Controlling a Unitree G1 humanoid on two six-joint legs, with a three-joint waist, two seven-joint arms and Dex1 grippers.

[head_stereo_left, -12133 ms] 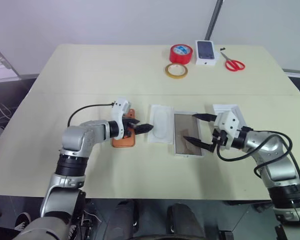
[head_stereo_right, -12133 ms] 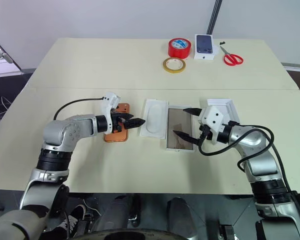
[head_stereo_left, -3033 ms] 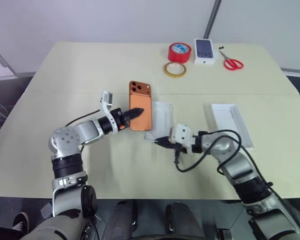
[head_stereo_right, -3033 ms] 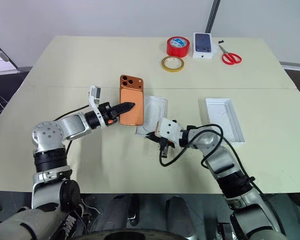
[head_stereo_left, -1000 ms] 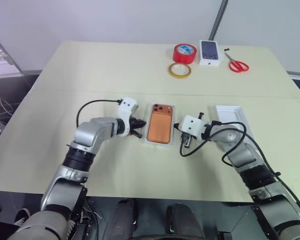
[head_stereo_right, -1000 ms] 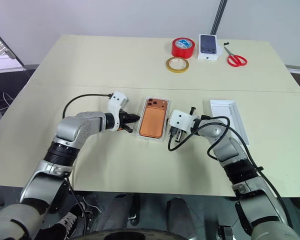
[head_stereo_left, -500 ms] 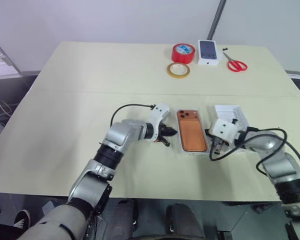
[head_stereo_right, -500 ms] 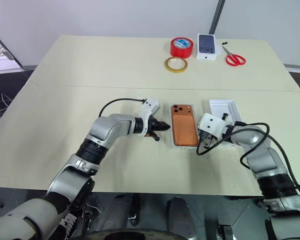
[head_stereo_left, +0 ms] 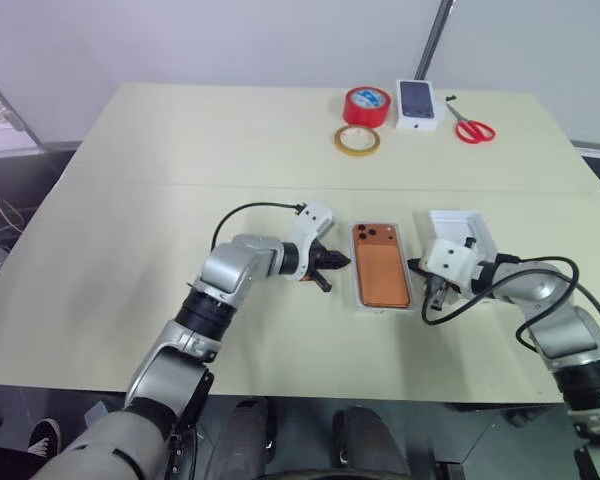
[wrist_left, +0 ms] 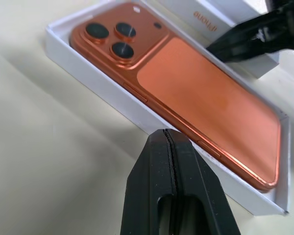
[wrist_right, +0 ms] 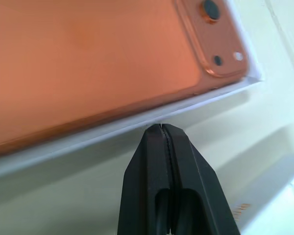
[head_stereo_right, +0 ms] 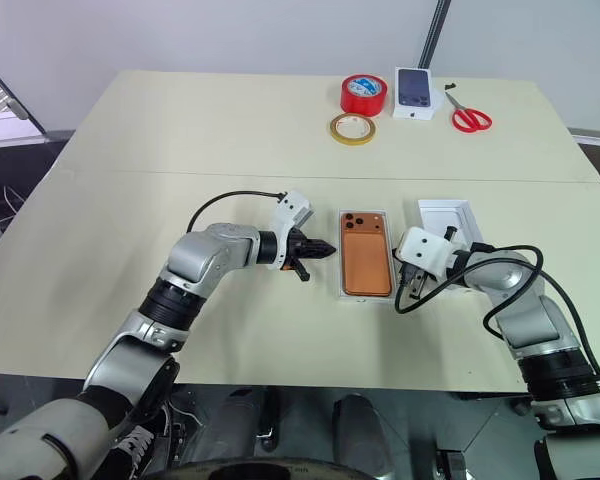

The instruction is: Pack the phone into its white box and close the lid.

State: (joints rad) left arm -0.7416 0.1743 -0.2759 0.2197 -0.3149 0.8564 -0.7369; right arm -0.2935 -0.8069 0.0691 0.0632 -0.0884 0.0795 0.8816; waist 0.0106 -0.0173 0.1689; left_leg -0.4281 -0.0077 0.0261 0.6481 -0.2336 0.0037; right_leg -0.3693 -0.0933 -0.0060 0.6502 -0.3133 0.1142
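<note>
The orange phone lies back-up in the white box. The lid lies just right of it, nearest the right gripper; both grippers' jaws are pressed together, empty.

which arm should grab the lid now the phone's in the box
Right. The lid lies just beyond the right gripper; the left gripper sits across the box and phone.
</note>
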